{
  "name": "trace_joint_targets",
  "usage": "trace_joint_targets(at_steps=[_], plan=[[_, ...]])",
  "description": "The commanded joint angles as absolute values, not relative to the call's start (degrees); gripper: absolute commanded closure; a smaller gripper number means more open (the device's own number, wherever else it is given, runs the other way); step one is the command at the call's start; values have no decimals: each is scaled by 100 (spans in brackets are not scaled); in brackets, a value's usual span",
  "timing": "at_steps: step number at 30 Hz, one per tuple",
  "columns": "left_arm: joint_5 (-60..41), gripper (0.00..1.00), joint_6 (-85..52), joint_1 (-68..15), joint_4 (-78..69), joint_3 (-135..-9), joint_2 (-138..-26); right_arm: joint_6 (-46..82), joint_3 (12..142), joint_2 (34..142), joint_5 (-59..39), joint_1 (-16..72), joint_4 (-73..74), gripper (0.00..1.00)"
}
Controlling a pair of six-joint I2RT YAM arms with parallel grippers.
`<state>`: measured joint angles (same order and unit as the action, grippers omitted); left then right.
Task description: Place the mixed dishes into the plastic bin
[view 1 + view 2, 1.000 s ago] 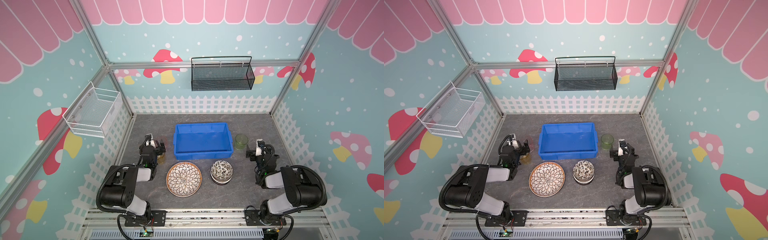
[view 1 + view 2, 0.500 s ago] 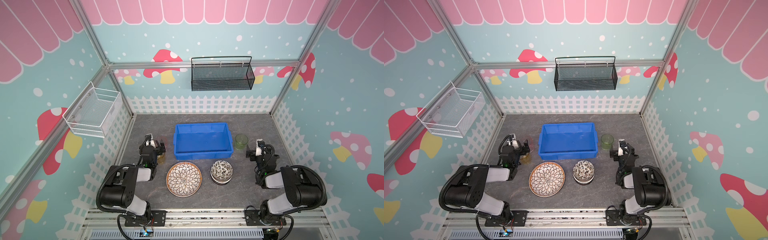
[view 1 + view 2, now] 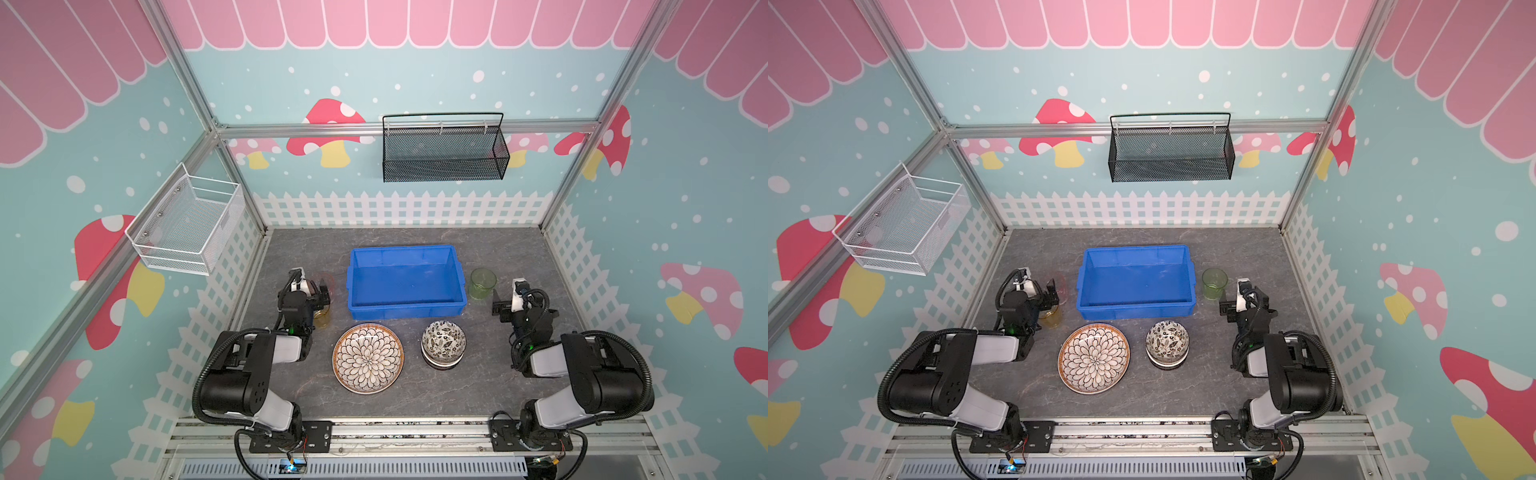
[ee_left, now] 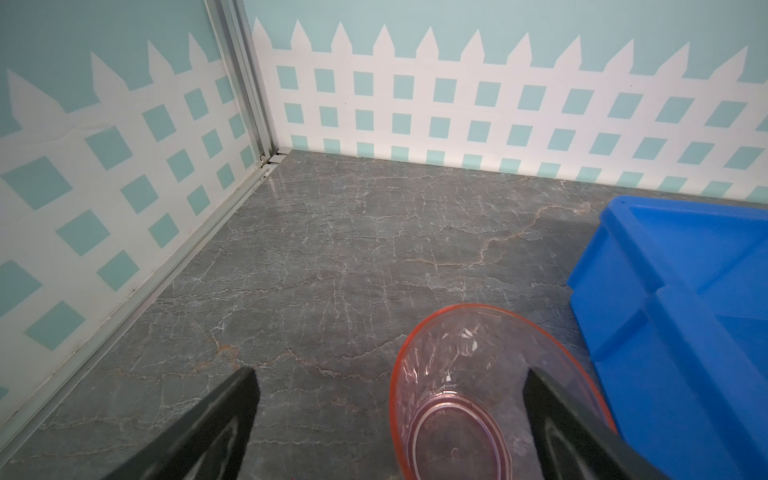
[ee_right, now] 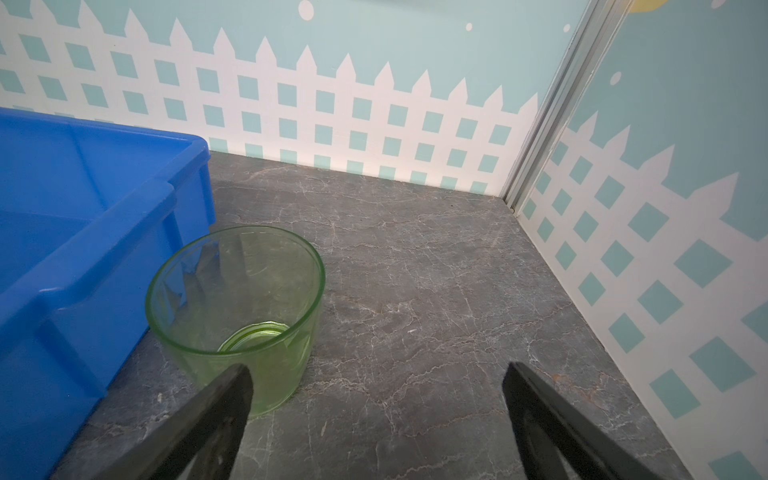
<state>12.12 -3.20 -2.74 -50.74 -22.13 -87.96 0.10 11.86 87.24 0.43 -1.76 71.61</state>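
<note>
Mixed dishes all stand on the grey table (image 3: 498, 249), none yet inside the plastic bin (image 3: 407, 309), which lies empty in the middle with its long axis running across, from one arm's side to the other's. Just in front of it the wide petal-pattern plate (image 3: 368, 358) lies flat, nearer the left arm (image 3: 249, 365). Beside the plate the stack of small patterned bowls (image 3: 443, 344) sits nearer the right arm (image 3: 590, 374); whether a bowl or a plate lies under the top bowl I cannot tell from above. Three cups flank the bin: the green cup (image 3: 483, 283) upright just off its right end, the amber cup (image 3: 322, 318) near its left front corner, and the pink cup (image 4: 478, 374) upright just off its left end. The left gripper (image 4: 392, 374) is spread wide and holds nothing. The pink cup lies just ahead of it but off centre, toward the bin-side finger (image 4: 582, 428), which overlaps the cup's rim in the wrist view and is possibly touching it. The right gripper (image 5: 378, 370) is likewise wide and empty, with the green cup ahead and off toward its own bin-side finger (image 5: 216, 415). By my judgement each arm's nearest dish is a cup, and each needs a small sideways shift toward the bin to centre that cup between the jaws; being round, the cups set no grasp axis
</note>
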Motion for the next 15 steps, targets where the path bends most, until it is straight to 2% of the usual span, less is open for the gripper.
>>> trace_joint_targets(at_steps=[1, 15], plan=[[1142, 0, -255, -250, -4970, -2300, -8815, 17, 1220, 8701, 77, -152, 7329, 2], [1143, 0, -253, -252, -5000, -2276, -8795, 26, 1204, 8688, 70, -157, 7341, 2]])
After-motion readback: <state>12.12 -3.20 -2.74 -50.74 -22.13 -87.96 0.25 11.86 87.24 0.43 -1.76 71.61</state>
